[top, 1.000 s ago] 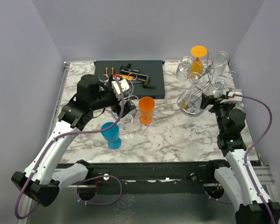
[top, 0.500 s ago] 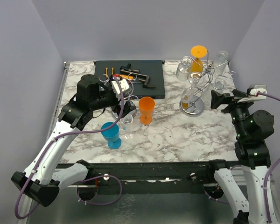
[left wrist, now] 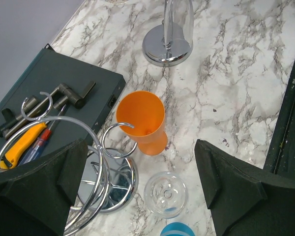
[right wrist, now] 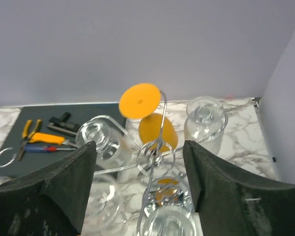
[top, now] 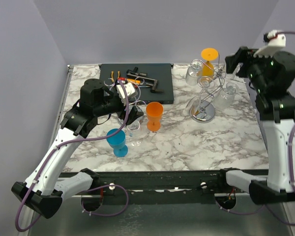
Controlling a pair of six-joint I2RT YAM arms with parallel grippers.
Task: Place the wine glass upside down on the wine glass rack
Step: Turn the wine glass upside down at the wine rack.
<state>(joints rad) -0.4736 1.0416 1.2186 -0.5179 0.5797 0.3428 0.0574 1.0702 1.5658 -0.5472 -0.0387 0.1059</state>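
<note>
The wine glass rack (top: pixel 203 112), with a chrome base and curled wire arms, stands on the marble table (top: pixel 187 142) and serves as the mark for everything else. Feet up and bowls down, an orange wine glass (right wrist: pixel 156 130) hangs at its far side and several clear wine glasses (right wrist: pixel 102 143) hang round it, one of them on the arm at the rack's right. The right gripper (right wrist: pixel 137 147) is high above the rack, towards its right and apart from every glass. Its fingers (right wrist: pixel 49 196) are spread wide with nothing between them. Well to the left of the rack, the left gripper (left wrist: pixel 140 147) hangs over a second wire rack (left wrist: pixel 110 179), also fully spread and empty; whether it touches those wires cannot be told. Between that second rack and the loaded rack stands an orange goblet (top: pixel 154 116). Left of the rack and nearer the arms' bases, a clear glass (top: pixel 134 133) and a blue goblet (top: pixel 118 141) stand just beside each other. Left of the rack, towards the table's far edge, lies a dark tool tray (top: pixel 164 72) holding yellow-handled pliers (left wrist: pixel 19 146) among other tools
</note>
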